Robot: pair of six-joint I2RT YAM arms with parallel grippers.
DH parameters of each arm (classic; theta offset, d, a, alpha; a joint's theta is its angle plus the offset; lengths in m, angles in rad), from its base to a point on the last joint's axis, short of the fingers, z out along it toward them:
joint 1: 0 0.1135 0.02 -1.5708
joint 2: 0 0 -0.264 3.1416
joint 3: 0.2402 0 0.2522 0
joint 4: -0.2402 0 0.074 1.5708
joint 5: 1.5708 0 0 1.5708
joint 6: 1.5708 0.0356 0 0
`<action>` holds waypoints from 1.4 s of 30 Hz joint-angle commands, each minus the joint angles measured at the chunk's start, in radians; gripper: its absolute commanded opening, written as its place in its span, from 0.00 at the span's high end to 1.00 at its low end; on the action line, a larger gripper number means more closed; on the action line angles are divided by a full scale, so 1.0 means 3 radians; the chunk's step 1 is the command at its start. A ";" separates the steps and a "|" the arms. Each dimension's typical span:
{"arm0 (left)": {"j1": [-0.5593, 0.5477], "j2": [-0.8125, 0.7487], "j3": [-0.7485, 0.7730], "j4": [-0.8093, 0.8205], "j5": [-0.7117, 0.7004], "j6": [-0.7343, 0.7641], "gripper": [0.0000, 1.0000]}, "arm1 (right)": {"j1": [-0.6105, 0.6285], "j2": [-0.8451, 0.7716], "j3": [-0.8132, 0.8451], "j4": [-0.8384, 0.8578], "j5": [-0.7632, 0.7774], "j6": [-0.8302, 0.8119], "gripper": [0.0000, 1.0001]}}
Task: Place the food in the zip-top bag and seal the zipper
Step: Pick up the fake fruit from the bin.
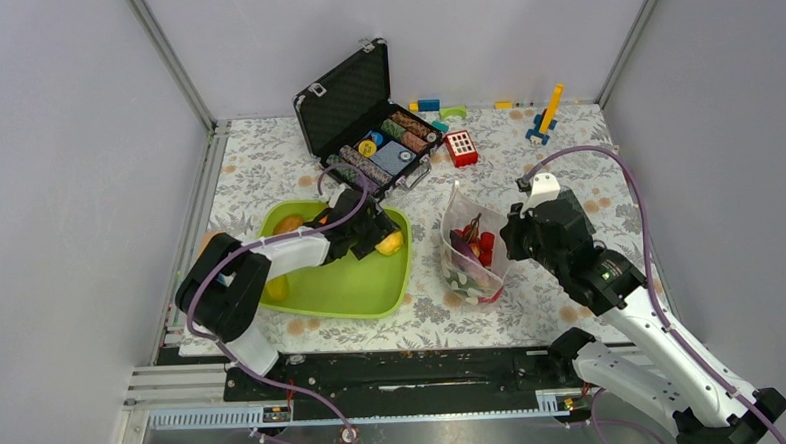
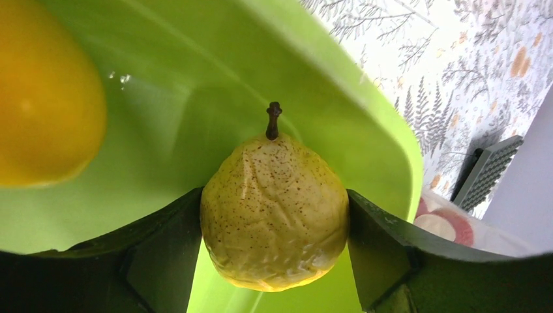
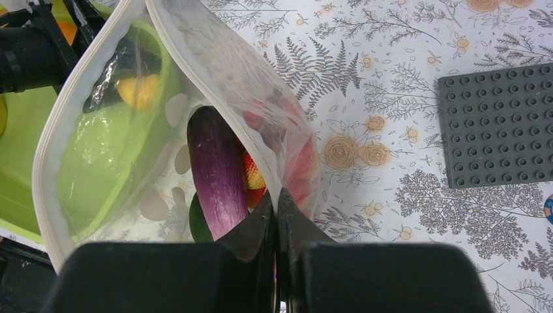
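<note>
My left gripper (image 1: 380,239) is shut on a speckled yellow pear (image 2: 274,208), held between both fingers (image 2: 163,248) at the right end of the lime-green tray (image 1: 342,289). The pear also shows in the top view (image 1: 392,244). The dotted zip-top bag (image 1: 468,264) stands right of the tray with its mouth open. My right gripper (image 3: 278,207) is shut on the bag's right mouth edge. Inside the bag lie a purple eggplant (image 3: 215,173), red fruit (image 3: 297,173) and a dark green piece (image 3: 195,222). The zipper (image 3: 55,137) is parted in a wide loop.
An orange fruit (image 1: 288,225) and a yellow fruit (image 1: 277,287) lie in the tray. An open black case of poker chips (image 1: 365,123) stands behind it. A red block (image 1: 461,147) and more blocks (image 1: 545,115) lie at the back. A grey baseplate (image 3: 499,124) lies right of the bag.
</note>
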 commanded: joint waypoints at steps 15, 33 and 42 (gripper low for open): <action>-0.0025 -0.1160 -0.0519 -0.0403 -0.0423 0.0300 0.87 | -0.0011 -0.0024 0.0020 0.0101 0.0089 0.0003 0.96; -0.0026 -0.2284 -0.0638 -0.0531 -0.0761 0.1012 0.90 | -0.0014 -0.0066 0.0025 0.0100 0.0033 0.0018 0.96; -0.0031 -0.2748 -0.0632 -0.0138 -0.0297 0.1361 0.90 | -0.0012 -0.0033 0.0035 0.0100 -0.0055 0.0024 0.96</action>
